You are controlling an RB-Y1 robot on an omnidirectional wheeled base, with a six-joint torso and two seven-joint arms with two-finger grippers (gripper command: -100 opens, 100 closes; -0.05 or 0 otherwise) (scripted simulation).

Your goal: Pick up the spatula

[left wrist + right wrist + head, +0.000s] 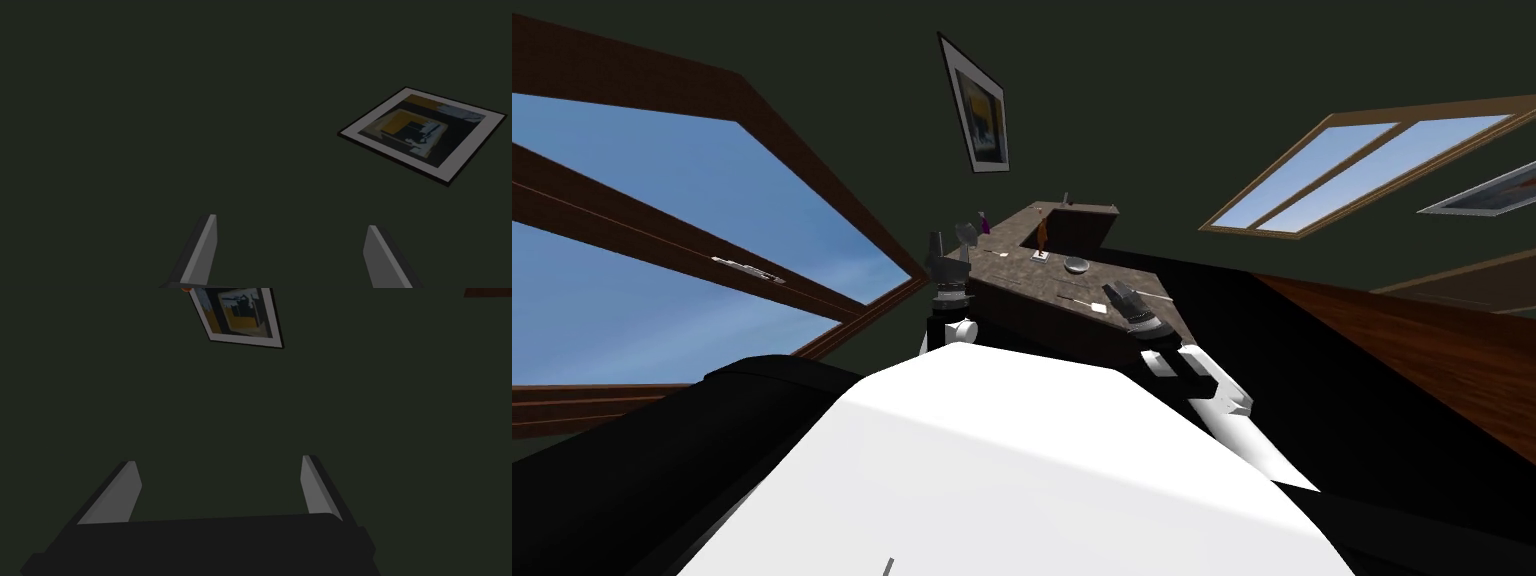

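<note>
The spatula (1087, 303) is a thin utensil with a small white blade, lying on the dark mottled countertop (1032, 285) near its close corner. My right gripper (1118, 293) hovers just beside the blade end, raised over the counter's edge, and in the right wrist view this gripper (220, 460) is open with nothing between its fingers. My left gripper (949, 240) is held up at the counter's left side; the left wrist view shows it (292, 222) open and holding nothing.
On the counter stand a grey bowl (1078, 265), an orange-brown figurine (1041, 235), a small purple object (984, 222) and another thin utensil (1002, 255). A window (662, 260) lies left, another window (1362, 165) right. A black area borders the counter.
</note>
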